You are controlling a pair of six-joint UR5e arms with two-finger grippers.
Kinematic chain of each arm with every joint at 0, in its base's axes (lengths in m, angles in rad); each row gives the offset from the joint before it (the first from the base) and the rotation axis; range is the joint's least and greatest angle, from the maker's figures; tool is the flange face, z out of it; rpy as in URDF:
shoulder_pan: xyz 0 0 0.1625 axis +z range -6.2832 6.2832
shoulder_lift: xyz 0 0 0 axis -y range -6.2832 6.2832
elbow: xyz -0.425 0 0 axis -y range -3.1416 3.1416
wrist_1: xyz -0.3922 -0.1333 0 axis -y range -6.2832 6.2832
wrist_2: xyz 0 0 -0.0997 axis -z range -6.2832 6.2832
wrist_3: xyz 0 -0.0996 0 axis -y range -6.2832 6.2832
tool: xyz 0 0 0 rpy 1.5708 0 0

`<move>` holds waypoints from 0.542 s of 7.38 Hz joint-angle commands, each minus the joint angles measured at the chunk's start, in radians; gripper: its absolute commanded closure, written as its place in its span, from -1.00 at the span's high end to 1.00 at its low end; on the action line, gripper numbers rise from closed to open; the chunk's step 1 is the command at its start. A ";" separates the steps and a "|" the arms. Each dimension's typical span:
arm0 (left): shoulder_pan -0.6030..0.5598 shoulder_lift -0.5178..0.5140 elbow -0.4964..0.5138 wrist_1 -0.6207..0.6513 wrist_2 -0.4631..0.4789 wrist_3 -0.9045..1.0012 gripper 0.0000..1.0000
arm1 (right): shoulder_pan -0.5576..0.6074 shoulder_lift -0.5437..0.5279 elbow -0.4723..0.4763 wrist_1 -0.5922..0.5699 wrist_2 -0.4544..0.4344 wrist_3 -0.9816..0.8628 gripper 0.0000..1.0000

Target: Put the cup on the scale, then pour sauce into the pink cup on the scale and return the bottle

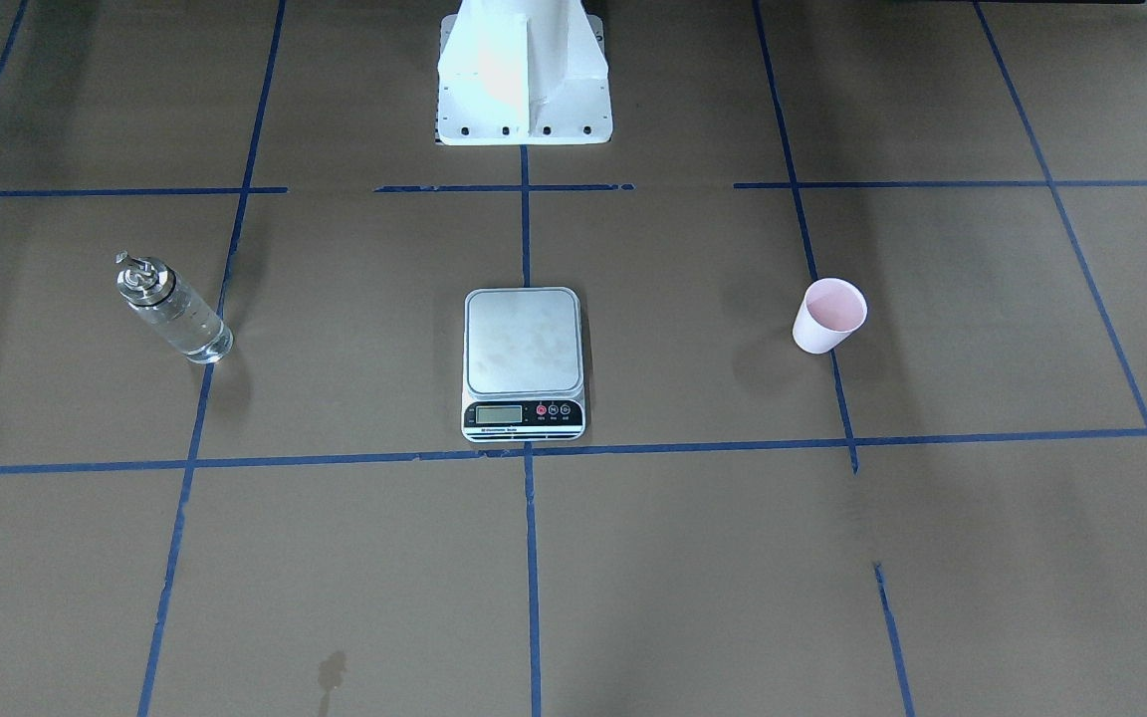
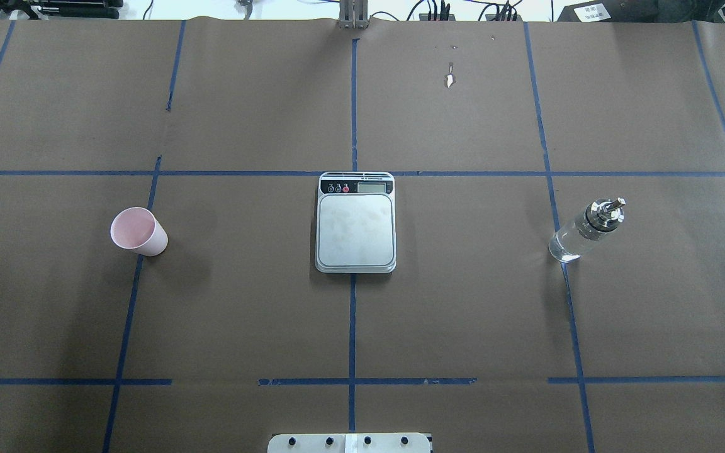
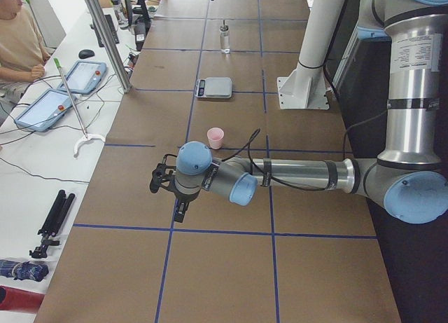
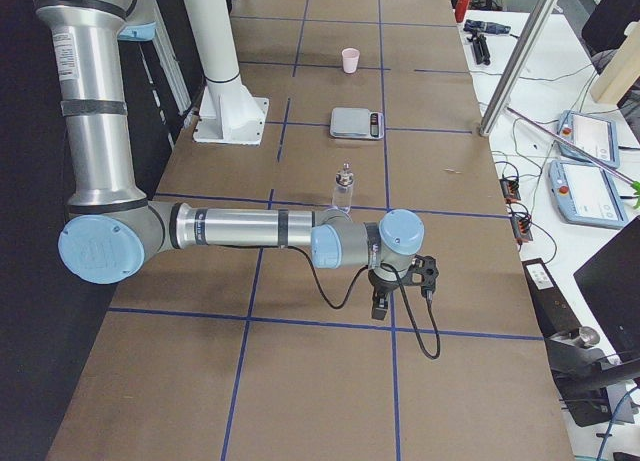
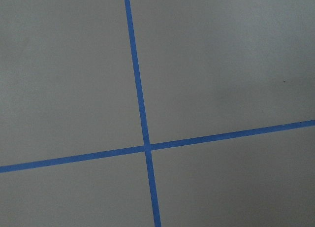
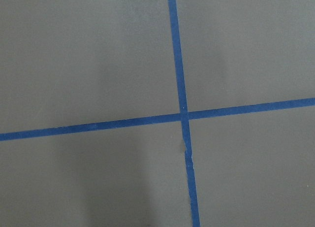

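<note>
The pale pink cup (image 1: 829, 316) (image 2: 139, 231) stands upright on the brown paper on my left side, apart from the scale (image 1: 523, 344) (image 2: 355, 223), whose steel platform is bare at the table's middle. The glass bottle (image 1: 173, 311) (image 2: 584, 231) stands on my right side, holding clear sauce (image 2: 567, 245) under a silver spout cap. My left gripper (image 3: 180, 212) hangs over the table's near end in the exterior left view, short of the cup (image 3: 215, 137). My right gripper (image 4: 379, 306) hangs short of the bottle (image 4: 343, 193). I cannot tell whether either is open or shut.
Blue tape lines grid the brown paper. The white robot base (image 1: 524, 80) stands behind the scale. A side bench carries tablets (image 3: 80, 76), cables and a metal post (image 3: 105, 36), with a person seated at its far end. Both wrist views show only paper and tape.
</note>
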 commanded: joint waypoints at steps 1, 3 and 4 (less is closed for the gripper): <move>0.000 0.003 0.023 -0.037 -0.001 0.004 1.00 | 0.002 0.002 0.012 0.000 0.003 0.009 1.00; 0.003 0.017 0.003 -0.070 -0.045 -0.006 1.00 | 0.002 -0.005 0.026 0.001 0.004 0.006 1.00; 0.006 0.014 0.051 -0.085 -0.055 -0.010 1.00 | 0.004 -0.010 0.032 0.001 0.004 0.004 1.00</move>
